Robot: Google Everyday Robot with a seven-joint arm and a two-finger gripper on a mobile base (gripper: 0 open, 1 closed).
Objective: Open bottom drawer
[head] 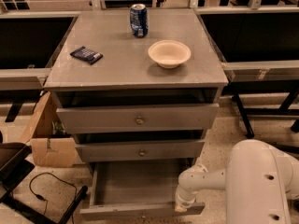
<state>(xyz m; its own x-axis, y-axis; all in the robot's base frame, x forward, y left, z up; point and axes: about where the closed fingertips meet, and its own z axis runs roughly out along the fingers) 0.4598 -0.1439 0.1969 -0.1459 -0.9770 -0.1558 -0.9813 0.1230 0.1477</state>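
Grey metal makes up the cabinet [121, 69], the biggest thing in view, with three drawers stacked under its flat top. Next in bulk is the robot's white arm [259, 181], which fills the lower right corner and reaches left toward the cabinet's foot. The bottom drawer [135, 185] stands well out from the cabinet with its bare floor showing, so the opening looks nearly or fully done. The gripper [183, 206] sits at the right end of that drawer's front panel, not at the middle knob, and whether it is open, closed or holding the panel cannot be told. The next move is probably a short last pull or a clean release and retreat. A cardboard box [49, 143] and a black frame [18, 171] sit left of the drawer, apart from its path. On top rest a bowl [169, 53], a can [138, 20] and a dark packet [86, 55], which a jolt could shake.
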